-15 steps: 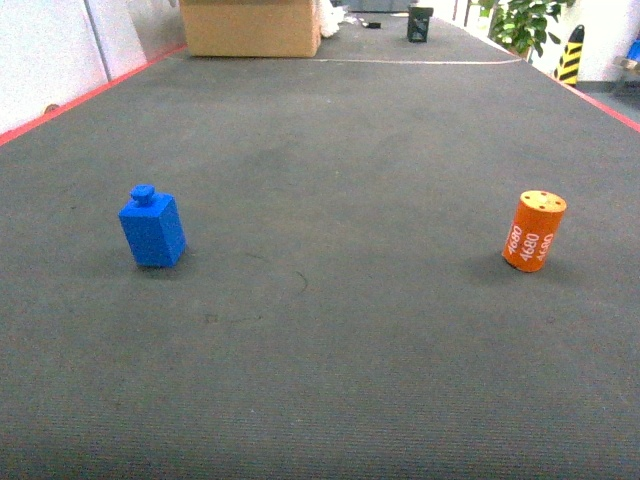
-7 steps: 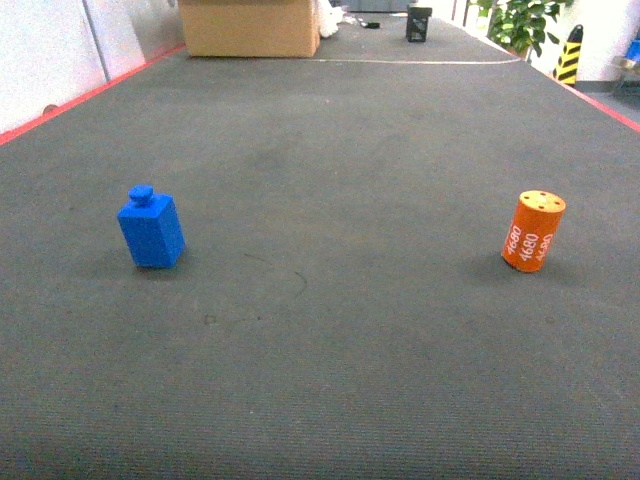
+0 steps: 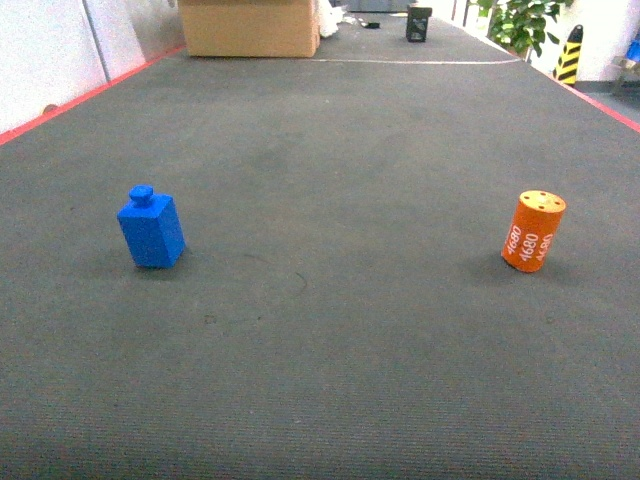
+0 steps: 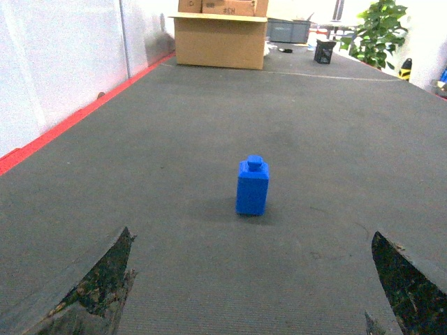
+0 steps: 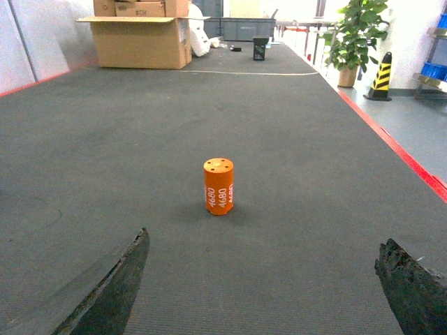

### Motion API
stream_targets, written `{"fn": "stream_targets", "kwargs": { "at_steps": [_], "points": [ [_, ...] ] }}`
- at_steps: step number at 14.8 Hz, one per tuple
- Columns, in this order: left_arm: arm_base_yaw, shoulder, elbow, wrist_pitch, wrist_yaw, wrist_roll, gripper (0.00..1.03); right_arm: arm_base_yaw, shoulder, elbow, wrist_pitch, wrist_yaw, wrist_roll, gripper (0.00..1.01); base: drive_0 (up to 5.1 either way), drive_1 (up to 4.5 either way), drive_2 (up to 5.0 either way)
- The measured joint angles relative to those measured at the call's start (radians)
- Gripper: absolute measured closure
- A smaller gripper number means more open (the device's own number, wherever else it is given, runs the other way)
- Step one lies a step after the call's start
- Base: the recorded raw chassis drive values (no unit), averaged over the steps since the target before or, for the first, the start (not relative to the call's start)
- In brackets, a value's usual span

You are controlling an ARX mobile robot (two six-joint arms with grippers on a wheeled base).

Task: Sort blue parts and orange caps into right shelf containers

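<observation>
1. On the dark mat, left of centre, the blue part (image 3: 151, 228) stands upright, a small knob on top; nothing is sorted yet.
2. Well apart to the right, the orange cap (image 3: 533, 231) stands, "4680" printed on its side.
3. Left gripper (image 4: 251, 293) and right gripper (image 5: 262, 293) are spread wide, empty, each short of its piece.
4. Shelf containers show only partly, at the far right.

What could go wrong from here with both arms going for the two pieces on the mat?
1. The orange cap stands upright on its end; a glancing touch by the right tool might tip it and let it roll on the dark mat.
2. The blue part is tall and narrow with a small knob on top, so the left tool could topple it.
3. Shelf containers show only partly, at the far right, so the drop-off is unconfirmed.
</observation>
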Motion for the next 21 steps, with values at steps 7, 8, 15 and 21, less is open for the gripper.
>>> {"fn": "stream_targets", "kwargs": {
  "at_steps": [7, 8, 15, 21],
  "points": [
    [0.0, 0.0, 0.0, 0.0, 0.0, 0.0, 0.05, 0.0, 0.0, 0.0, 0.0, 0.0, 0.0, 0.03, 0.0, 0.0, 0.0],
    [0.0, 0.0, 0.0, 0.0, 0.0, 0.0, 0.05, 0.0, 0.0, 0.0, 0.0, 0.0, 0.0, 0.03, 0.0, 0.0, 0.0],
    [0.0, 0.0, 0.0, 0.0, 0.0, 0.0, 0.05, 0.0, 0.0, 0.0, 0.0, 0.0, 0.0, 0.03, 0.0, 0.0, 0.0],
    [0.0, 0.0, 0.0, 0.0, 0.0, 0.0, 0.05, 0.0, 0.0, 0.0, 0.0, 0.0, 0.0, 0.03, 0.0, 0.0, 0.0]
  ]
}}
